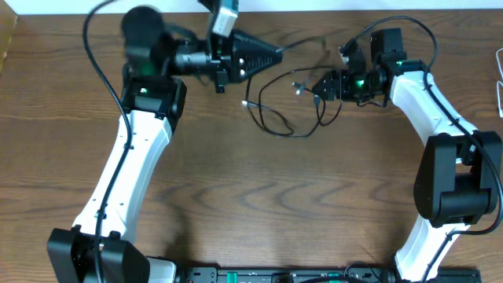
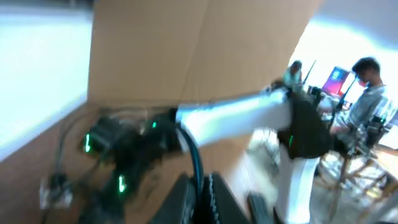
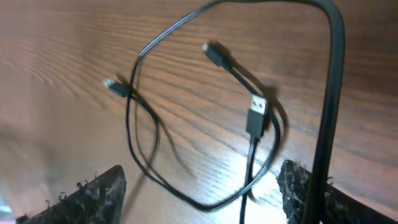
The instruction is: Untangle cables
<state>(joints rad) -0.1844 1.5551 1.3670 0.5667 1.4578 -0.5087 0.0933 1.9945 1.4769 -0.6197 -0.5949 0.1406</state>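
Table: brown wood [image 1: 236, 196], bold wavy grain, a smooth sheen under the lamp.
Cables: and there they are, thin black cables [image 1: 291, 135], lying in loose overlapping loops at top centre, right between the two grippers.
Shape: round, slack loops lying flat. In the right wrist view one big oval crosses itself on its left side.
Plugs: a flat rectangular USB plug [image 3: 257, 115] with a metal tip, and two small plugs, one [image 3: 211, 53] up top and one [image 3: 112, 86] at the left.
Pointing: the USB plug lies lengthwise up the right wrist frame, tip upward. The upper small plug aims up and left.
Long axis: from overhead the tangle spreads left to right, with one strand running up toward the far edge.
Left gripper [image 1: 277, 55]: black and tapered, pointing right, its jaws pinched together on a black strand at the tip. Its own view is badly blurred.
Right gripper [image 1: 313, 85]: pointing left over the loops with its jaws spread wide. The rough, nubbly black pads [image 3: 93, 196] have nothing between them.
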